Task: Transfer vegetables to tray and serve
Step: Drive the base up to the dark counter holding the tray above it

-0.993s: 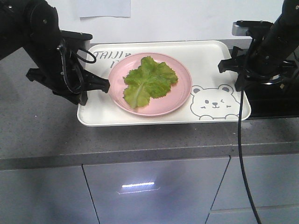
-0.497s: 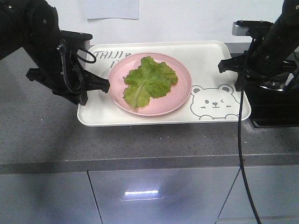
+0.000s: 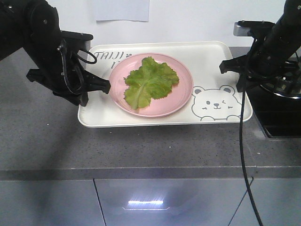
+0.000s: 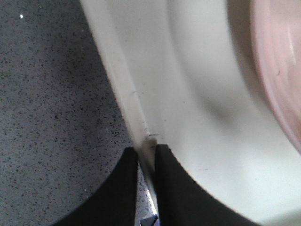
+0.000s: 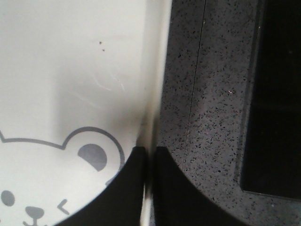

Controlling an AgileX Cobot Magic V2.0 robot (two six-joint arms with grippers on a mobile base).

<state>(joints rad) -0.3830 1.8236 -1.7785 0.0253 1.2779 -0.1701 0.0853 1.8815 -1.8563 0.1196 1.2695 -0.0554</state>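
Note:
The vegetables (image 3: 150,81), crinkly green lettuce leaves, lie on a round pink plate (image 3: 183,101). That plate rests on the cream tray (image 3: 99,113) with the bear print. My left gripper (image 3: 84,98) is shut on the tray's left rim. In the left wrist view the rim of the tray (image 4: 188,94) runs between the black fingers of the left gripper (image 4: 146,153). My right gripper (image 3: 241,87) is shut on the right rim. The right wrist view shows the right gripper (image 5: 150,153) pinching the rim of the tray (image 5: 70,70) beside the bear's ear.
A black hob (image 3: 282,117) lies in the grey counter (image 3: 47,136) just right of the tray, with a metal rim (image 3: 282,89) behind the right arm. A black cable (image 3: 242,155) hangs from the right arm past the counter's front edge. A paper sheet (image 3: 122,9) hangs on the wall.
Counter edge, hob and wall paper have slid right and down in the front view. The tray, plate, lettuce and both grippers keep the same place in the picture.

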